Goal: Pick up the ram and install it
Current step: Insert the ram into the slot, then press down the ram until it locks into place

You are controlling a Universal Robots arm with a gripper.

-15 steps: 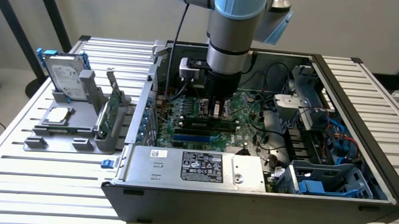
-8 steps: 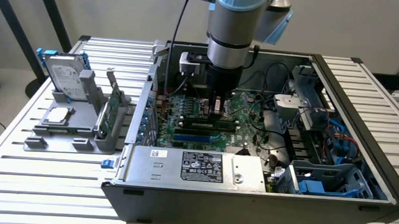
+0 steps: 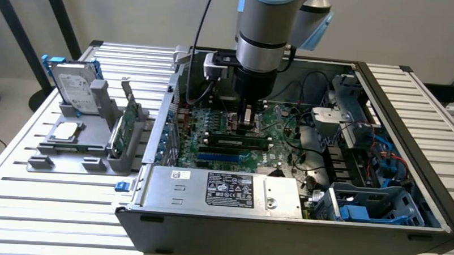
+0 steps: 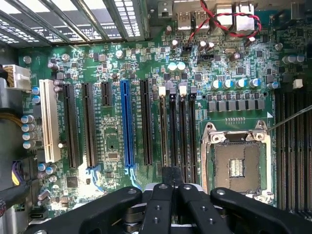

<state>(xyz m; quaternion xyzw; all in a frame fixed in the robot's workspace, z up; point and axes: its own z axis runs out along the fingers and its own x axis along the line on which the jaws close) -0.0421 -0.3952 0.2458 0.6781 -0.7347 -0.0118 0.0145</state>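
Lying lengthwise, left to right across the exterior view, on the motherboard [image 3: 278, 122]: ram [image 3: 234, 142]. Straight down above it: arm [image 3: 264, 32], claw [image 4: 170, 190] pinched narrow.

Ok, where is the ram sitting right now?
In the exterior view, the ram lies lengthwise across the motherboard inside the open case, just below the end effector and next to the blue slot.

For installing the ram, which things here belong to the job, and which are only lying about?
Belonging to the job: ram, black memory slots, motherboard, end effector.
Lying about: hard drive, green expansion card and processor chip in the grey holder; power supply.
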